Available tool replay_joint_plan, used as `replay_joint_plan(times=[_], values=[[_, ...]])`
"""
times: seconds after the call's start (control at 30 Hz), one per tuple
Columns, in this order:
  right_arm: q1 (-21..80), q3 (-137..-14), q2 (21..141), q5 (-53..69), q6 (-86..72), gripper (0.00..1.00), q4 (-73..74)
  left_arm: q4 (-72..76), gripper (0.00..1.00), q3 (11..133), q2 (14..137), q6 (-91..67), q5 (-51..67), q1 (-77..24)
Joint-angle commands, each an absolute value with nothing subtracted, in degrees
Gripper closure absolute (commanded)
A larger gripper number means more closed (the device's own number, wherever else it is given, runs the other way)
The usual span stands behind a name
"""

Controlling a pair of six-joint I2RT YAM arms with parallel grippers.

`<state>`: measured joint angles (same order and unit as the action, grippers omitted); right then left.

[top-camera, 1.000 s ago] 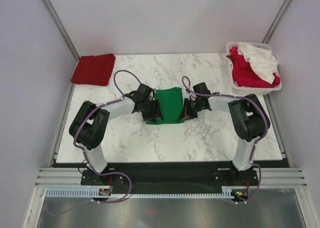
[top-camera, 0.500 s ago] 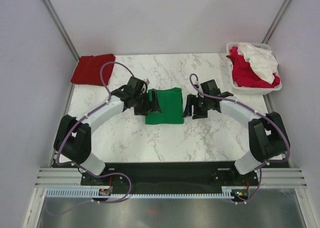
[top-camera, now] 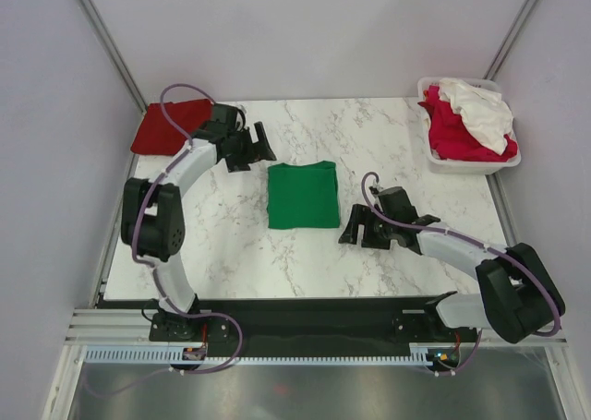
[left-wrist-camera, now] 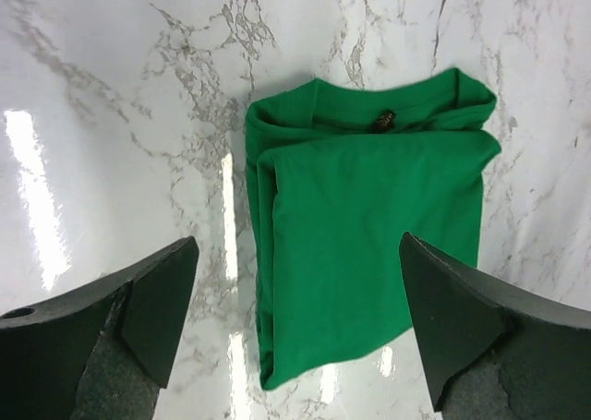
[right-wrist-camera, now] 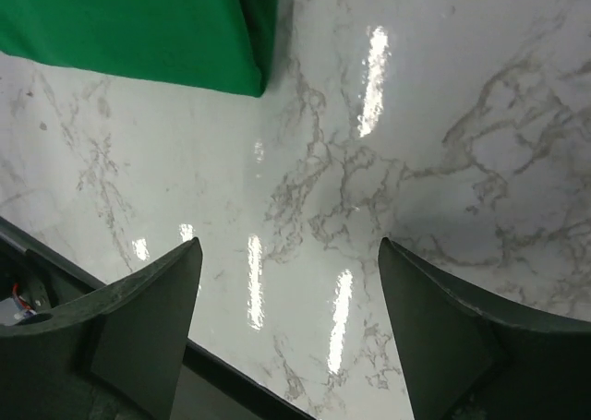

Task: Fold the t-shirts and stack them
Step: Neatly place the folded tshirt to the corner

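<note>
My left gripper [top-camera: 260,149] and right gripper [top-camera: 350,233] both stand spread, empty. Folded green t-shirt [top-camera: 302,194] lies flat mid-bench between them; dark red t-shirt [top-camera: 164,126] occupies far left corner.

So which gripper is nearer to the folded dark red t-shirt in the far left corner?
Left. The left gripper is just right of the dark red t-shirt; the right gripper is across the table, beyond the green t-shirt.

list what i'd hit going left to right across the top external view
dark red t-shirt → left pincer → green t-shirt → right pincer → white basket
</note>
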<state>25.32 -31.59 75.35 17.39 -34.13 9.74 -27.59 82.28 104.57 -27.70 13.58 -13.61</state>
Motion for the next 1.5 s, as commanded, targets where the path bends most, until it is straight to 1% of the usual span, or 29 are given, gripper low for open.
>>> replay_joint_plan(times=[0.0, 0.07, 0.17, 0.27, 0.4, 0.47, 0.6, 0.67, 0.7, 0.73, 0.77, 1.1, 1.3, 1.47], values=[[26.10, -28.93, 77.25, 18.01, -36.21, 0.14, 0.36, -23.15, 0.03, 84.38, 110.64, -25.75, 19.75, -13.89], [26.54, -28.39, 77.69, 19.33, -35.86, 0.14, -3.07, -20.84, 0.03, 83.06, 111.88, -26.36, 22.92, -13.97], [26.81, -27.86, 78.05, 20.12, -35.25, 0.11, -5.44, -20.30, 0.04, 81.57, 113.90, -26.89, 23.03, -14.06], [27.16, -26.99, 78.31, 20.83, -35.07, 0.10, -7.99, -17.76, 0.06, 79.81, 115.92, -28.65, 22.76, -14.15], [27.25, -24.88, 77.26, 21.09, -35.33, 0.09, -11.07, -16.35, 0.16, 79.01, 118.74, -30.14, 24.43, -14.85], [27.25, -24.61, 77.17, 21.09, -35.33, 0.09, -11.78, -15.65, 0.18, 78.84, 119.88, -30.58, 23.91, -16.25], [27.16, -24.35, 77.25, 21.27, -35.16, 0.09, -12.30, -15.03, 0.25, 80.06, 122.16, -31.55, 23.55, -18.72], [27.25, -24.35, 77.34, 21.36, -35.07, 0.09, -12.39, -14.94, 0.39, 81.64, 123.30, -32.08, 24.08, -19.68], [27.16, -24.35, 77.52, 21.44, -35.07, 0.09, -12.48, -14.85, 0.65, 82.09, 124.09, -32.25, 24.52, -19.86], [27.16, -24.35, 77.52, 21.45, -35.16, 0.09, -12.48, -14.94, 0.76, 82.52, 124.54, -32.43, 24.78, -20.12], [27.16, -24.35, 77.43, 21.53, -35.07, 0.09, -12.48, -14.85, 0.97, 83.14, 124.63, -32.78, 24.96, -20.13], [27.16, -22.33, 74.71, 21.53, -35.16, 0.09, -14.41, -15.82, 0.98, 87.71, 119.45, -30.59, 26.89, -17.94], [27.16, -22.50, 75.06, 21.36, -35.25, 0.09, -14.06, -24.33, 0.98, 96.49, 121.99, -26.29, 29.26, -15.12], [27.16, -22.59, 75.23, 21.44, -35.24, 0.09, -14.15, -33.83, 0.98, 107.83, 125.41, -20.13, 29.18, -10.56]])
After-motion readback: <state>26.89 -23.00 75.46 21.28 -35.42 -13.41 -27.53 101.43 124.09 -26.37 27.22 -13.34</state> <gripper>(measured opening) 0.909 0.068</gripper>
